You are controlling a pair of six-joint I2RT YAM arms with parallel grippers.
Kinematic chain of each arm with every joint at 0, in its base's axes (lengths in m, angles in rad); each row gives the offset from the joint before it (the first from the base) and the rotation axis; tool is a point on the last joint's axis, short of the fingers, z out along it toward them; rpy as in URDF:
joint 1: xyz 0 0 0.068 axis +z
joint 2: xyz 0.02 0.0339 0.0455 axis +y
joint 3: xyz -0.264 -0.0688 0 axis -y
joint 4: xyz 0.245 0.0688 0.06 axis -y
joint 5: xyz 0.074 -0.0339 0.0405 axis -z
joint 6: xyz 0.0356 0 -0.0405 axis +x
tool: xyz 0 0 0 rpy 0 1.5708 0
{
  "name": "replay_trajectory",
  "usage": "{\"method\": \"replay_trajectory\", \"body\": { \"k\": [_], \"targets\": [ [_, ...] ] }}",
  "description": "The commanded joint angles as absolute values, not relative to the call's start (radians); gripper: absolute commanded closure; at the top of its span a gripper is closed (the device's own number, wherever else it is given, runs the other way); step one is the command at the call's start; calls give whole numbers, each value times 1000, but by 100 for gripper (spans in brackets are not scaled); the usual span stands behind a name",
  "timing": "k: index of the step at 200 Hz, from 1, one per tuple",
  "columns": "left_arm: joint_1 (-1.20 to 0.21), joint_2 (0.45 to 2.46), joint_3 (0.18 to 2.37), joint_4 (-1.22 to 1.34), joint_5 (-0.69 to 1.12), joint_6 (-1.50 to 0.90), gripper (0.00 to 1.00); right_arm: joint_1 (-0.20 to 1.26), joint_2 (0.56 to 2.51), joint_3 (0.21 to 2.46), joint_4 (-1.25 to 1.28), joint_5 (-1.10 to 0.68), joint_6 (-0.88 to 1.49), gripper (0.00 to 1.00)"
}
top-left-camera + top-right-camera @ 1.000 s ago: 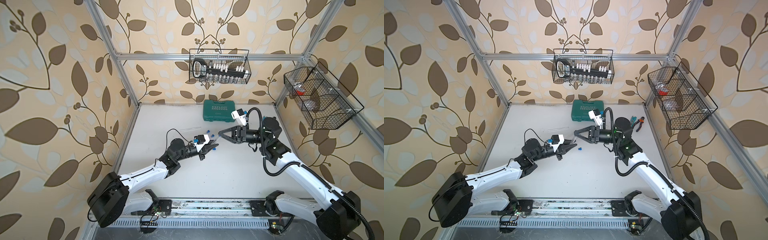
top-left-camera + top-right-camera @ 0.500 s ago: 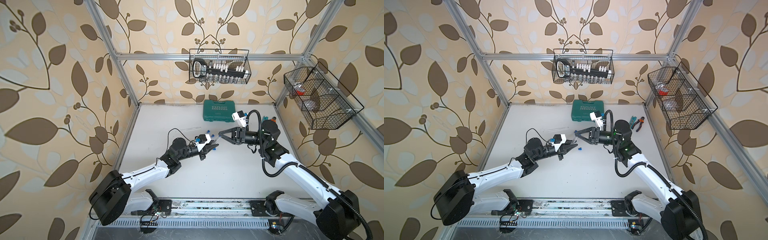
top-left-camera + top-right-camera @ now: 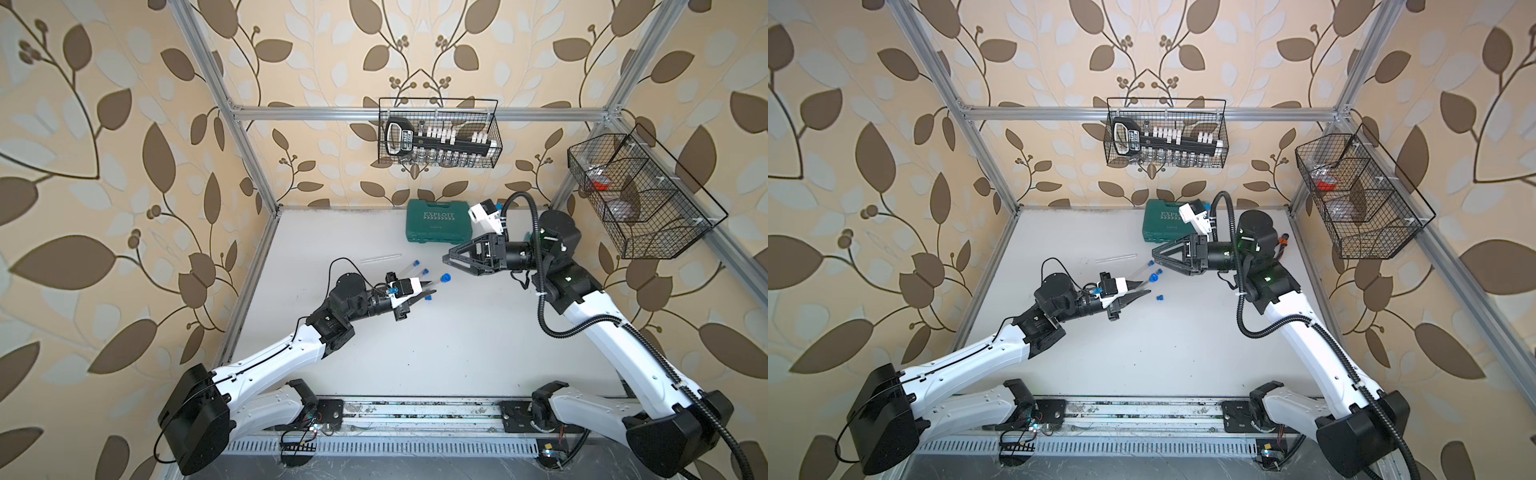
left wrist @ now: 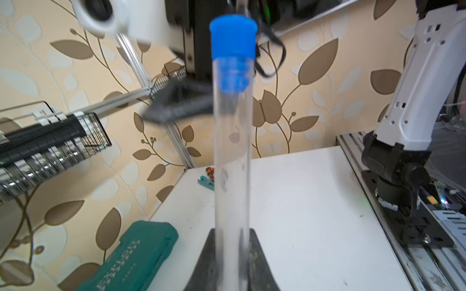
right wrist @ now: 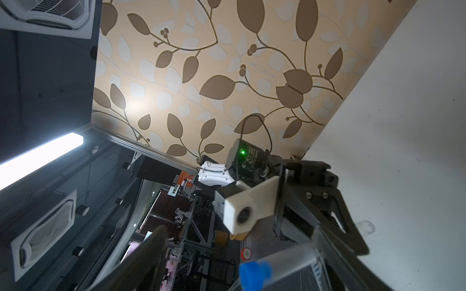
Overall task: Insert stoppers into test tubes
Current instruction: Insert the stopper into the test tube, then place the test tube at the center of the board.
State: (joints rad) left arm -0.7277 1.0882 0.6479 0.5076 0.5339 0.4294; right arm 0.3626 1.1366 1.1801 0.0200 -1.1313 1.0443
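1. Right now my left gripper [image 4: 232, 241] is pinching a clear test tube [image 4: 232, 151] by the end away from its mouth. The tube juts out past the fingertips and is held up off the table [image 3: 457, 353].
2. A blue stopper [image 4: 233, 50] sits in that tube's mouth, with its ribbed part inside the clear wall and its wider head outside.
3. My right gripper [image 3: 449, 262] faces the left one, close to the stoppered end. In the right wrist view its fingers [image 5: 151, 252] stand well spread with the blue plug between them. The plug is clear of one finger. The tube crosses the other finger, and I cannot tell whether they touch.
4. Two capped tubes [image 3: 411, 267] lie side by side on the table just behind the left gripper. Their blue ends point toward the right gripper, and the left gripper hides their other ends.
5. An uncapped tube [image 3: 380, 258] lies flat a little farther back, near those two.
6. One loose stopper [image 3: 430, 297] lies on the table just beside the left gripper's fingertips in both top views.
7. A green tool case [image 3: 440, 226] lies at the back edge of the table, behind the right gripper.
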Motion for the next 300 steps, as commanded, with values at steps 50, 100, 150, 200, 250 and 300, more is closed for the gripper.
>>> {"method": "replay_trajectory", "body": {
  "k": [50, 100, 150, 200, 250, 300],
  "targets": [
    [-714, 1177, 827, -151, 170, 342, 100, 151, 1079, 1028, -480, -845, 719, 19],
    [-649, 1318, 978, -429, -32, 265, 100, 129, 1102, 1016, -627, -710, 593, 21],
    [-537, 1480, 1092, -476, 28, 315, 100, 128, 1107, 999, -631, -680, 573, 21],
    [-464, 1695, 1185, -484, 140, 537, 100, 127, 1115, 987, -620, -690, 573, 21],
    [-414, 1841, 1304, -483, 170, 590, 100, 127, 1107, 960, -611, -705, 583, 21],
    [-374, 1937, 1398, -498, 159, 622, 100, 126, 1124, 956, -603, -719, 583, 22]
  ]
}}
